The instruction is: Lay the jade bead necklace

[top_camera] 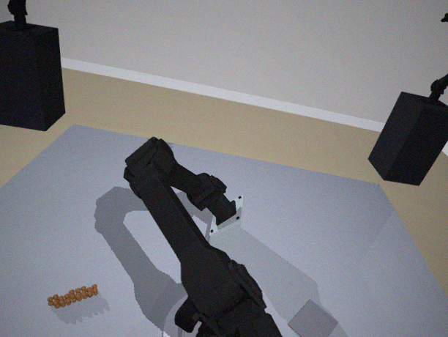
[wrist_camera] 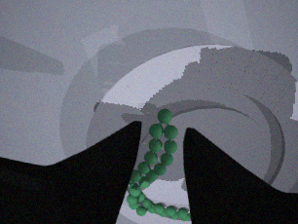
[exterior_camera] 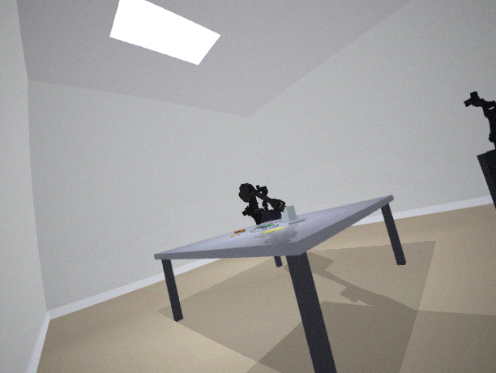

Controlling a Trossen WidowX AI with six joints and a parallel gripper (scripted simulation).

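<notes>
Green beads [wrist_camera: 165, 117] [exterior_camera: 267, 226] nearest the lens: the jade necklace sits in a doubled strand up the gap of the gripper [wrist_camera: 162, 131], then bends off toward the right finger low in the wrist view. Claw is narrow, not shut; daylight either side of the top beads, so I read no grip. Handling guess: light, limp, smooth round beads that could roll or slip out of a pinch; not very fragile, but don't yank the string. I'd take both runs of the doubled part square across, just below the end bead, and expect the rest to trail. Beyond it, the round board [wrist_camera: 146, 73] [exterior_camera: 254, 230]: necklace is over or within its ring; can't tell bead height or whether any bead is seated in the groove. Views differ: wrist gives strand and fingers, top loses the necklace altogether, with the black arm [top_camera: 172, 216] [exterior_camera: 247, 190] filling the middle. Top does resolve the orange beads [top_camera: 73, 295] [exterior_camera: 240, 232] as a bunched strip, well apart from the arm; exterior shows them small. Exterior alone gives the yellow strip [exterior_camera: 274, 230] beside the board; exterior and top both show the pale upright block [exterior_camera: 289, 213] [top_camera: 238, 221] farther along the table [exterior_camera: 227, 252] [top_camera: 351, 234].
</notes>
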